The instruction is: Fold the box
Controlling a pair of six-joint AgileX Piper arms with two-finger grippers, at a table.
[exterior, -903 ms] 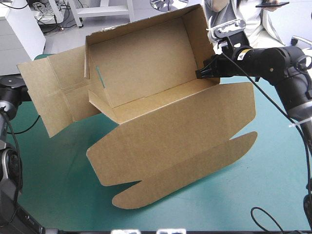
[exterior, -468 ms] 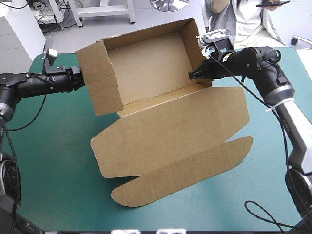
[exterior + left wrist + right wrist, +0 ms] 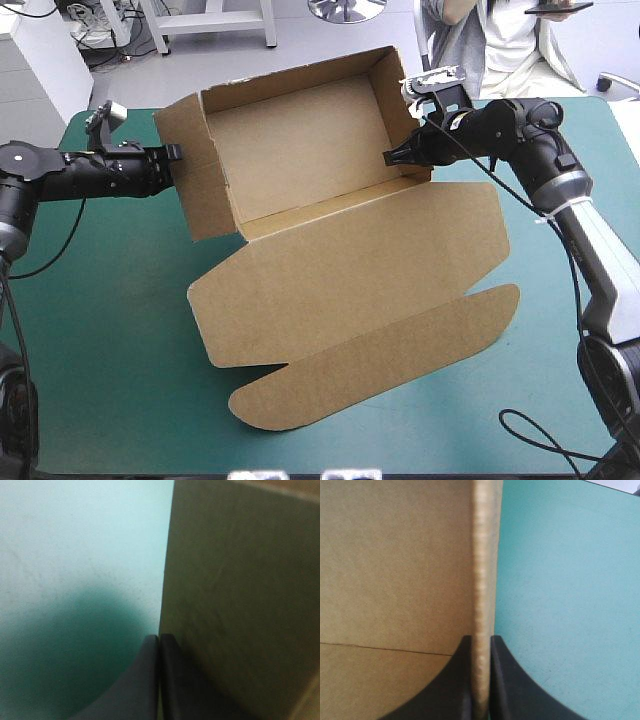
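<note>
The brown box (image 3: 300,150) stands as an open tray at the table's far middle. Its lid (image 3: 350,270) lies flat toward the near edge and ends in a rounded tuck flap (image 3: 380,365). My left gripper (image 3: 173,153) is shut, and its tip rests against the outside of the raised left end wall (image 3: 205,190). In the left wrist view the gripper (image 3: 158,639) meets in one arch with the board (image 3: 240,580) beside it. My right gripper (image 3: 390,158) is shut on the right end wall. The wall's edge (image 3: 482,555) runs between the fingers (image 3: 481,639).
The teal-green cover (image 3: 100,350) shows to the near left and near right of the lid. The box's far wall (image 3: 290,75) leans over the table's far edge.
The left end flap has swung from spread outward to upright against the tray. My left gripper came in from the left to that wall. The right gripper kept its grip and shifted slightly left.
</note>
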